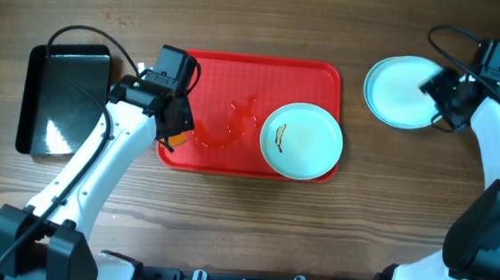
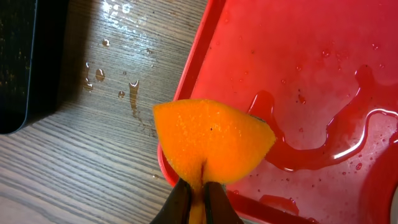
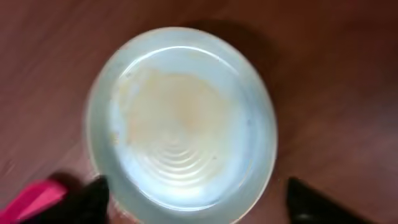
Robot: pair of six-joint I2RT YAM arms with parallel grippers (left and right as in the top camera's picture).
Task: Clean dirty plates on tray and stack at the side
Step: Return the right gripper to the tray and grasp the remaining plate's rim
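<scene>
The red tray lies mid-table. One plate with a dark and yellowish smear sits on the tray's right end. Another pale plate rests on the table to the tray's right; I cannot tell if more lie under it. In the right wrist view this plate looks faintly stained. My right gripper hovers over its right edge, open and empty, with its fingers spread wide. My left gripper is shut on an orange sponge above the tray's front left rim.
A glossy black tray lies on the table left of the red tray and also shows in the left wrist view. A water puddle winds across part of the red tray's left half. Droplets wet the wood between the trays.
</scene>
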